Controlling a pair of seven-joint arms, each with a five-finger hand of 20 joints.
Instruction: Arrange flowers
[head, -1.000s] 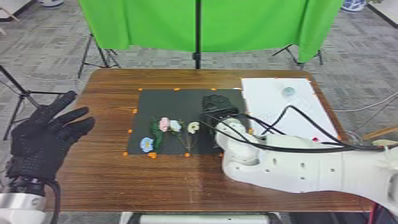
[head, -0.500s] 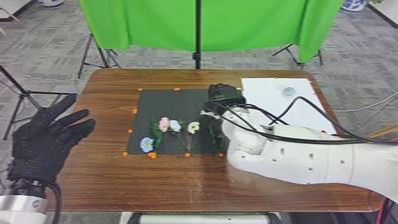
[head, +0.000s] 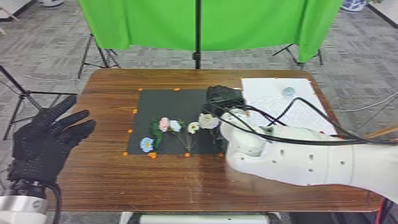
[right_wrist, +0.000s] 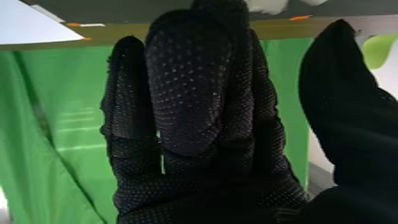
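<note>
In the head view, the left hand (head: 51, 134) is nearest, beside the surface (head: 102, 180); it is open, its fingers spread and with nothing in them. Farther in, a dark mat (head: 164, 102) lies on the surface, with orange marks along its edges. On it I count five flower heads: one blue (head: 147, 144), nearest; then one cream (head: 193, 127), one pale blue (head: 175, 126), one pink (head: 163, 124) and one bigger white (head: 209, 121). The white one is just beside the right hand (head: 224, 96), which is over the mat. This hand is open, its thumb well apart from the long fingers, and I see no flower between them. To the right, one white sheet (head: 266, 87) carries one small pale oval thing (head: 289, 91). Behind the surface hangs a green cloth (head: 147, 25).
</note>
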